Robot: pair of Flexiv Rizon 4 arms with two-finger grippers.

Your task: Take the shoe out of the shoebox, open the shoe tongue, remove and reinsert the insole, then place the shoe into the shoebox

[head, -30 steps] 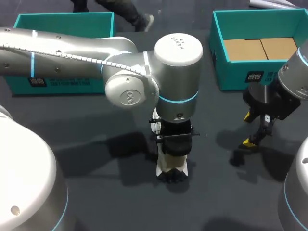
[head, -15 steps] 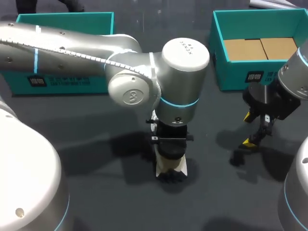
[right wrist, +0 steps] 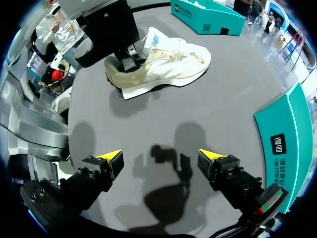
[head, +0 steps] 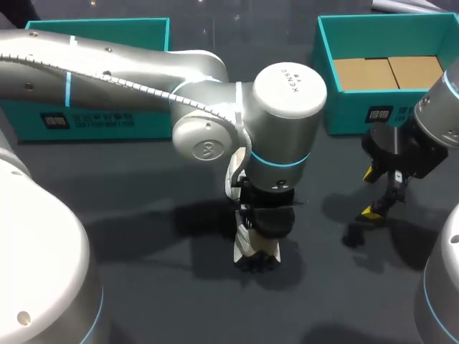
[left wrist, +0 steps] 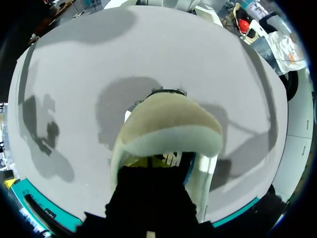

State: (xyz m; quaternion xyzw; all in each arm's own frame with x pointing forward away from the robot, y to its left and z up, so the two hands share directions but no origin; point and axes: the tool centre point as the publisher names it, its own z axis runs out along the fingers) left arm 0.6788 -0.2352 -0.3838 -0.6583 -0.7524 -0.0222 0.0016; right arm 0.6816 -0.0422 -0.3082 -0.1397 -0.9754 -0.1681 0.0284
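A cream and white shoe [head: 250, 248] lies on the dark table near the middle, its heel filling the left wrist view [left wrist: 168, 121]. My left gripper [head: 264, 221] comes down on that heel from above and is shut on its rim; its fingertips are mostly hidden behind the heel [left wrist: 153, 161]. In the right wrist view the shoe [right wrist: 166, 62] rests sole down, with the black left gripper [right wrist: 111, 32] at its heel end. My right gripper [head: 371, 193] hangs open over bare table to the right of the shoe, nothing between its fingers [right wrist: 161, 159].
The teal shoebox [head: 358, 115] with brown card inside stands at the back right, close behind my right gripper, and shows beside it as a teal wall [right wrist: 292, 131]. A second teal box [head: 93, 118] stands at the back left [right wrist: 208, 17].
My left arm's wrist has swung a little to the right and turned over the shoe, which stays about where it was. The right arm has not moved.
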